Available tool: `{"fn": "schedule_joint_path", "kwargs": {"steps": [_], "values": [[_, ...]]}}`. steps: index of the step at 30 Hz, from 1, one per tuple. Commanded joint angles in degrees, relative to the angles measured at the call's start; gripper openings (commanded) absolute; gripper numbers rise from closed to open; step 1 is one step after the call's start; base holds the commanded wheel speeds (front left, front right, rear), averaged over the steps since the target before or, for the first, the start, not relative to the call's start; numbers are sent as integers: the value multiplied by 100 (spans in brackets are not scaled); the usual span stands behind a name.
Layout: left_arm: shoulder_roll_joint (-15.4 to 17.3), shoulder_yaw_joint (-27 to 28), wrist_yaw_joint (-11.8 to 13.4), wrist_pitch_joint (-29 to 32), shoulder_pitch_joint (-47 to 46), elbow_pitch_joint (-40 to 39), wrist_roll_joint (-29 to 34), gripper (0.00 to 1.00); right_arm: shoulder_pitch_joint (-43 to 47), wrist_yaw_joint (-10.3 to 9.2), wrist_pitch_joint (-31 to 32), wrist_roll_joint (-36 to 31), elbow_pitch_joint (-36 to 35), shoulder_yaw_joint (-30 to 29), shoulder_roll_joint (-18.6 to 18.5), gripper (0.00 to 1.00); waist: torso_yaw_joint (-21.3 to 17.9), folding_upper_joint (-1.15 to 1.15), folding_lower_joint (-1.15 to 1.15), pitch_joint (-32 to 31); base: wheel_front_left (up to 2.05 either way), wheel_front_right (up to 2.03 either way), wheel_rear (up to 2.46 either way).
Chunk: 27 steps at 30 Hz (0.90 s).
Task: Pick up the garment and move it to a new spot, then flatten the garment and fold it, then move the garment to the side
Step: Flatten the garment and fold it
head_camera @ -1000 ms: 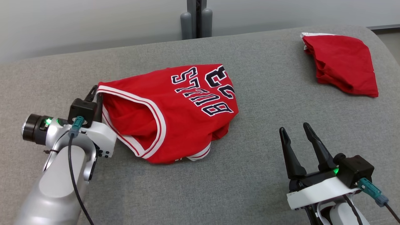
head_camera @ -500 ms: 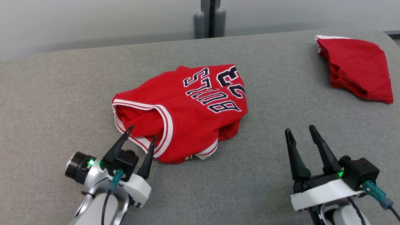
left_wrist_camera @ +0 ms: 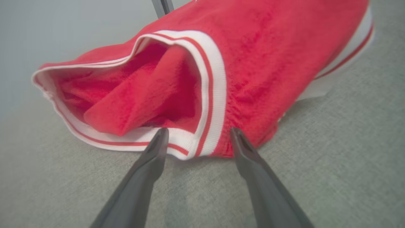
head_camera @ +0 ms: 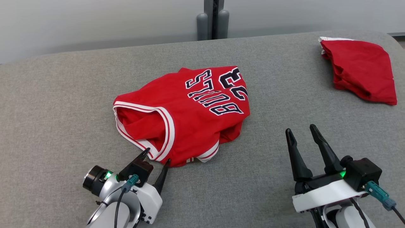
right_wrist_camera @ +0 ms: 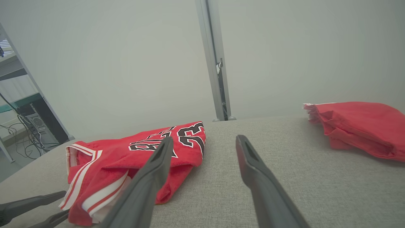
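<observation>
Table (head_camera: 63, 95), grey fabric top w/ rounded far-R corner, spans the head view. On it, abt mid-table and slightly L of centre, lies the jersey (head_camera: 190, 126): red, crumpled, not flat. Its long axis runs diagonal, near-L to far-R. The open end w/ white-and-red trim faces L and a bit toward the robot, gaping so inner folds show. The bunched end points far-R. Dark "BULLS" + "23" lettering sits on the far-R part of the top side, turned sideways to the robot. At far-R corner: second red garment (head_camera: 360, 69), bundled, well apart from jersey. R gripper (head_camera: 300, 128) is at near R over bare table, fingers spread w/ nothing btwn them, pointing away from robot, apart from jersey. L gripper (head_camera: 157, 155) is at near L, fingers spread and empty, tips aimed at jersey's near trimmed corner, just beside it. Whether they touch the cloth, can't tell.
</observation>
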Motion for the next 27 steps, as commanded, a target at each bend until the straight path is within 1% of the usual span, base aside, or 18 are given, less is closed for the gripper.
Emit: {"fn": "schedule_joint_path", "kwargs": {"steps": [1,4,5,6,7,11,14,18,20,23,27], "values": [[12,-15,-44,22,-105,103,-53,100,-44,1,-31,19,-34,-12,-54,100,-44,0,0,3,0,0,0],[-72,-59,-117,167,-194,420,-96,100,-62,1,-30,32,-42,-17,-52,100,-123,0,0,3,0,0,0],[-93,-75,-144,202,-228,508,-113,54,-66,1,-31,38,-44,-22,-58,100,-148,0,0,1,0,0,0],[-107,-87,-186,201,-258,571,-130,13,-67,1,-30,39,-46,-19,-59,100,-173,0,0,-2,0,0,0],[-136,-87,-216,186,-272,622,-158,0,-65,1,-31,37,-46,-24,-63,100,-193,0,0,-5,0,0,0],[-153,11,-243,-13,-400,557,-275,0,-45,1,-31,28,-48,-57,-56,100,-258,0,0,-46,0,0,0],[-120,160,-307,-130,-437,267,-442,0,8,1,-30,24,-35,-81,-50,100,-271,0,0,-108,0,0,0],[11,436,-416,-196,-609,-383,-694,0,83,1,-30,33,-13,-96,-33,100,-252,0,0,-210,0,0,0],[32,590,-504,-206,-703,-801,-965,0,106,1,-31,44,-9,-93,-22,100,-229,0,0,-259,0,0,0],[132,733,-640,61,-950,-1402,-1386,0,120,1,-31,52,3,-76,-9,100,-206,0,0,-329,0,0,0],[290,701,-739,686,-1489,-2168,-2007,0,99,1,-31,65,36,-8,22,100,-255,0,0,-423,0,0,0]]}}
